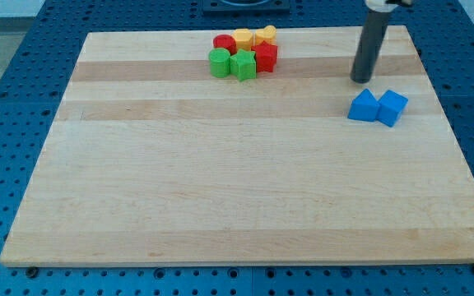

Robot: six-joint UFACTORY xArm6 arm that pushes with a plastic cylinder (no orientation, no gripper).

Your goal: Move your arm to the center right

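Note:
My tip (360, 80) is the lower end of a dark rod at the view's upper right, on the wooden board (220, 181). It stands just above and slightly left of two blue blocks, a blue triangular block (364, 107) and a blue cube (392, 107), which touch each other. There is a small gap between the tip and the blue triangular block.
A cluster of blocks sits at the view's top centre: a green cylinder (219, 62), a green star-like block (243, 65), a red block (265, 57), another red block (224, 42), a yellow block (243, 38) and a yellow block (266, 34). Blue pegboard (23, 99) surrounds the board.

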